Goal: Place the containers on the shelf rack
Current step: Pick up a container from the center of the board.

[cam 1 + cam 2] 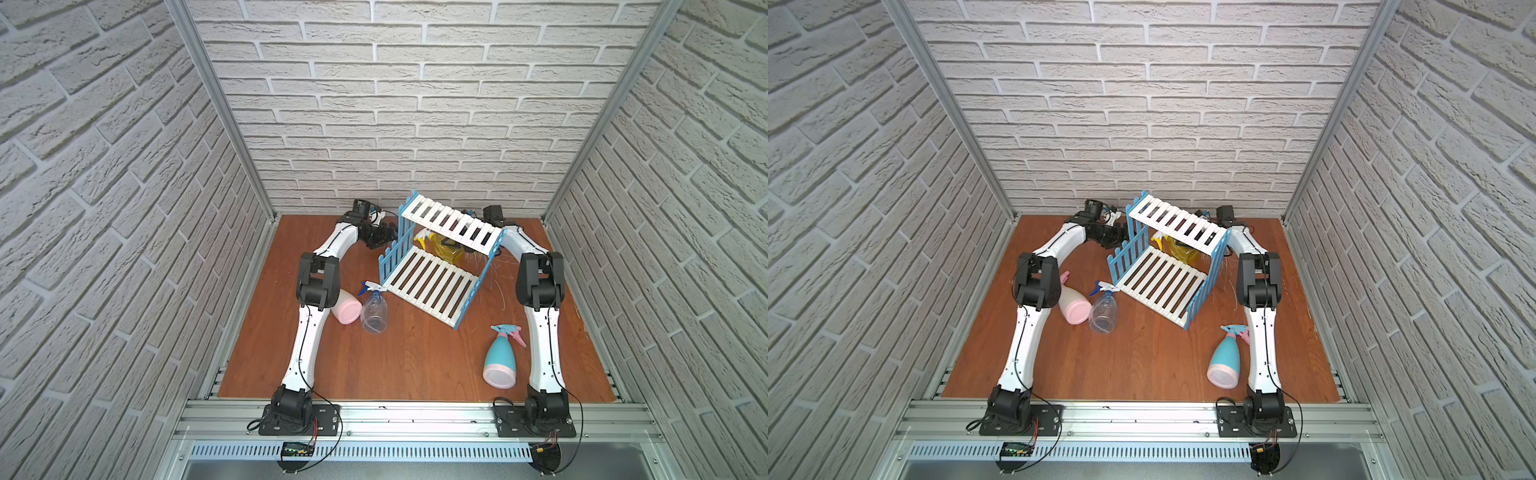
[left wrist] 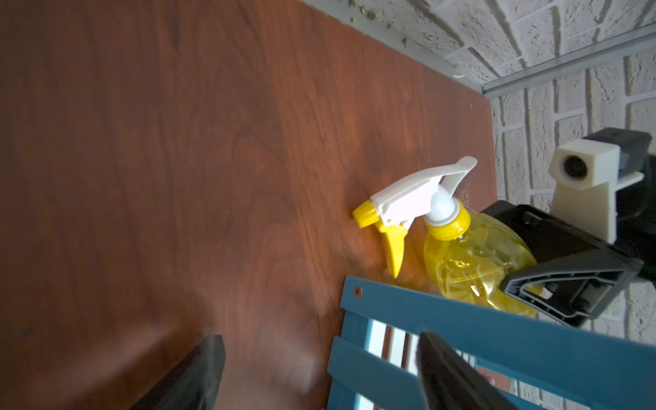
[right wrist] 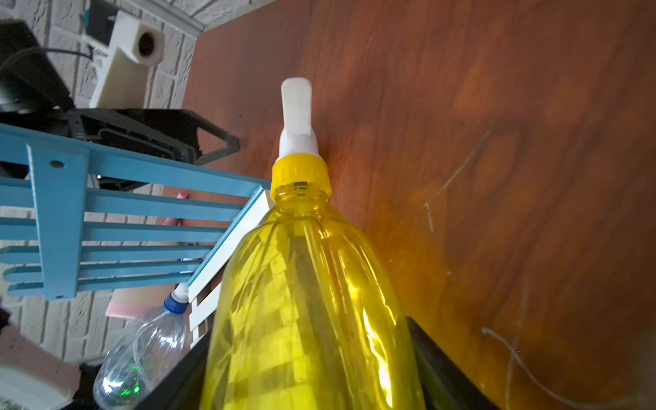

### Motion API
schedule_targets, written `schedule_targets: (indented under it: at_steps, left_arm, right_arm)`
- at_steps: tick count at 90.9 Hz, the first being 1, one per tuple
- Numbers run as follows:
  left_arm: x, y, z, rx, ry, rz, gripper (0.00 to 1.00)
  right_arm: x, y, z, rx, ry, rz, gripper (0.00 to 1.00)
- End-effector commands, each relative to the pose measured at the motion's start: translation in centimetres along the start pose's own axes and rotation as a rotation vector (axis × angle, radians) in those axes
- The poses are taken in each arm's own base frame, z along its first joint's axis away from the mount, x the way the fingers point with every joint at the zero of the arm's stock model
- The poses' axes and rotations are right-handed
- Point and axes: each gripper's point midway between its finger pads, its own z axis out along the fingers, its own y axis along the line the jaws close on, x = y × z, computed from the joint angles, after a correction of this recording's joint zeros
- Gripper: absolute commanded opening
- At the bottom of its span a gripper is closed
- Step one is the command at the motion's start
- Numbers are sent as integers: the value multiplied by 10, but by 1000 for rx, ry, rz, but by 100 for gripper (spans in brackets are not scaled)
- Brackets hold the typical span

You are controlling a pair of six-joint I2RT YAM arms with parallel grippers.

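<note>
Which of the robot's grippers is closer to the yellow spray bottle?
Right. The right gripper straddles the yellow bottle; the left gripper hangs open outside the rack's blue side panel, apart from the bottle.

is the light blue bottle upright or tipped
Tipped: the light blue bottle lies on its side on the table, pink base showing.

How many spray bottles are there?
4. Yellow bottle under the top shelf of the rack; clear bottle and cream bottle lying beside it; blue bottle lying by the right arm.
</note>
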Motion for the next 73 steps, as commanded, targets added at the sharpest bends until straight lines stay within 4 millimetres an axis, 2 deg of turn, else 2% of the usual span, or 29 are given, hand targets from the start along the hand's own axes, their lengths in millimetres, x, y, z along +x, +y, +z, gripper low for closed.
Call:
schedule_targets:
  at_steps: [1,12,22,27,33,42,49,58,73]
  left_arm:
    - [-52,-22,-70,-55,-220,108,91]
    - [-59,-28,-107,-87,-307,126,91]
    - [-60,-34,-135,-116,-356,134,92]
    - [-58,-36,-146,-132,-376,134,92]
    - [-59,-47,-167,-144,-418,148,92]
    - [-52,-62,-191,-149,-461,162,92]
    - [-45,-78,-208,-136,-494,174,92]
    - [-35,-106,-229,-143,-531,230,92]
    - [-12,-150,-250,-174,-536,344,94]
  right_arm:
    - [-80,35,-70,126,-309,-160,70]
    - [-97,41,-111,241,-464,-178,70]
    - [-101,38,-141,359,-573,-180,70]
    - [-106,48,-164,409,-644,-199,70]
    - [-106,50,-183,474,-709,-203,70]
    - [-109,72,-217,523,-813,-237,70]
    - [-108,92,-235,526,-863,-268,70]
    - [-105,121,-254,515,-914,-314,70]
    - [-100,175,-279,413,-967,-371,70]
